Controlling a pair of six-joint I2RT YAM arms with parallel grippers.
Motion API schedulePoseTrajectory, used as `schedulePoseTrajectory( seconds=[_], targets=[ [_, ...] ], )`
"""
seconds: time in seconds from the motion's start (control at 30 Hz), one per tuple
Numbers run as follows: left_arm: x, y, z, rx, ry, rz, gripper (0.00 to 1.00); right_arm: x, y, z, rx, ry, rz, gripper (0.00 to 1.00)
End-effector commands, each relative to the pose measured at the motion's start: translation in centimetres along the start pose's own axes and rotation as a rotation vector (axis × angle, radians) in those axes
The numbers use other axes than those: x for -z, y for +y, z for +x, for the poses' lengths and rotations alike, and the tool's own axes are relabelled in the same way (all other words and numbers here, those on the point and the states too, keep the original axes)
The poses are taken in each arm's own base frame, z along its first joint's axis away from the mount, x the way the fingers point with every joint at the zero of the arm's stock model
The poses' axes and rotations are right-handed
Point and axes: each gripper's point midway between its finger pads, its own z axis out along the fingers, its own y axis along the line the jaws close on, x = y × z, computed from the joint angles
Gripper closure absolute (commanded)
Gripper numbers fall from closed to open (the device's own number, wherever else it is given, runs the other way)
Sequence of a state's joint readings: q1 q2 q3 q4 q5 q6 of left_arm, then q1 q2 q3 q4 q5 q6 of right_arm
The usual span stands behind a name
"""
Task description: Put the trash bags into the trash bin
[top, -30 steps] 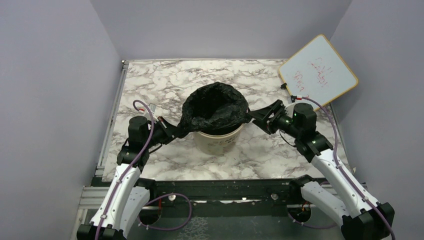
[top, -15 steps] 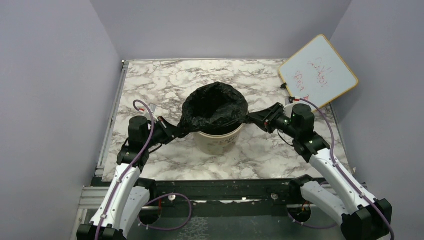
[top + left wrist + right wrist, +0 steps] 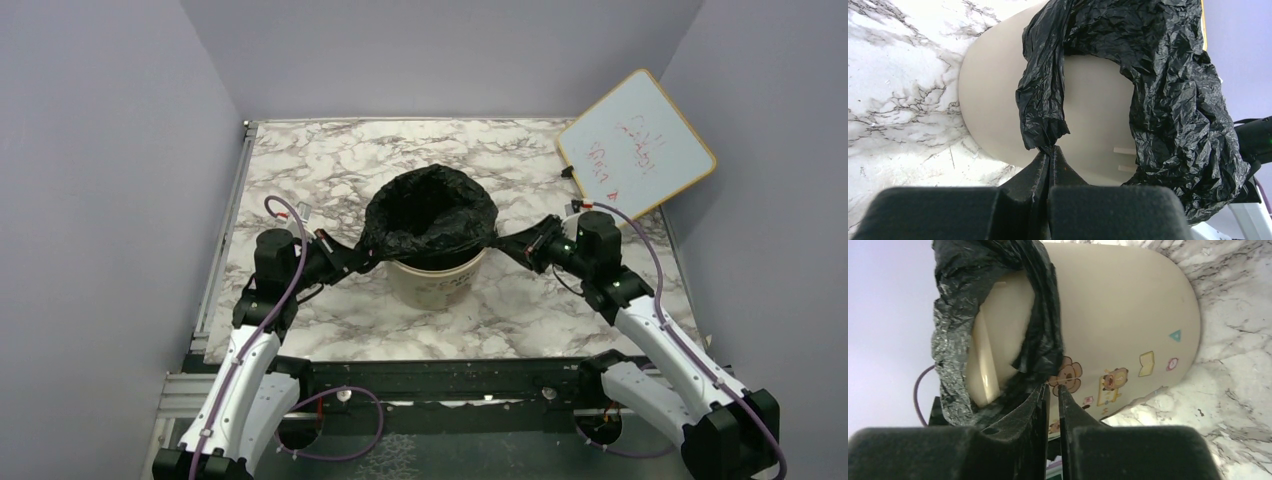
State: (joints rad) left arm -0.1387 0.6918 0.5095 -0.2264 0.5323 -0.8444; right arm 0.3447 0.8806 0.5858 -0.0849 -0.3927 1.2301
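Note:
A glossy black trash bag (image 3: 430, 210) lines the beige trash bin (image 3: 440, 285) at mid-table, its edge folded over the rim. My left gripper (image 3: 372, 262) is at the bin's left side, shut on a twisted strand of the trash bag (image 3: 1043, 115) just off the beige wall (image 3: 998, 100); the tips (image 3: 1050, 148) pinch the plastic. My right gripper (image 3: 503, 243) is at the bin's right side. Its jaws (image 3: 1050, 386) stand a thin slit apart, and the bag's hanging flap (image 3: 1040, 347) ends right at the left fingertip. Nothing shows in the slit. Cartoon stickers mark the bin (image 3: 1128, 315).
A white board with a yellow frame (image 3: 636, 145) leans at the back right corner, red writing on it. Grey walls close in the marble table (image 3: 330, 160) on three sides. A metal rail runs along its left edge.
The right gripper has hardly moved, but its jaws have narrowed to a slit. The left gripper, bag and bin have stayed put.

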Motion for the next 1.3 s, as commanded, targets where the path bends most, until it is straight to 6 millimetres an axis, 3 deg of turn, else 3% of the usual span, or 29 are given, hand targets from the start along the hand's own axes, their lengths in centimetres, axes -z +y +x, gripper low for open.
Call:
schedulePoseTrajectory(
  seconds=[0.0,0.1,0.2,0.57,0.77,1.03,1.27],
  targets=[
    [0.4,-1.6,-0.8,-0.036,-0.017,0.05,1.0,0.7,0.3,-0.1,0.03,-0.006,0.01,0.68],
    [0.3,-1.6,-0.8,-0.033,-0.016,0.048,1.0,1.0,0.3,-1.0,0.019,-0.074,0.007,0.54],
    [0.4,-1.8,-0.8,-0.038,-0.009,0.052,1.0,1.4,0.4,-2.2,0.009,-0.155,0.01,0.49],
    [0.3,-1.6,-0.7,-0.031,-0.006,0.045,1.0,1.2,1.0,-2.8,-0.367,-0.2,-0.19,0.5],
    [0.2,-1.6,-0.7,-0.021,-0.004,0.047,1.0,1.2,2.4,-3.5,-0.41,-0.208,-0.28,0.5],
    [0.0,-1.6,-0.9,-0.023,-0.001,0.045,1.0,1.2,2.6,-4.1,-0.516,-0.215,-0.35,0.48],
    [0.0,-1.6,-1.0,-0.019,-0.006,0.048,1.0,0.7,2.8,-3.9,-0.5,-0.195,-0.297,0.47]
  ],
)
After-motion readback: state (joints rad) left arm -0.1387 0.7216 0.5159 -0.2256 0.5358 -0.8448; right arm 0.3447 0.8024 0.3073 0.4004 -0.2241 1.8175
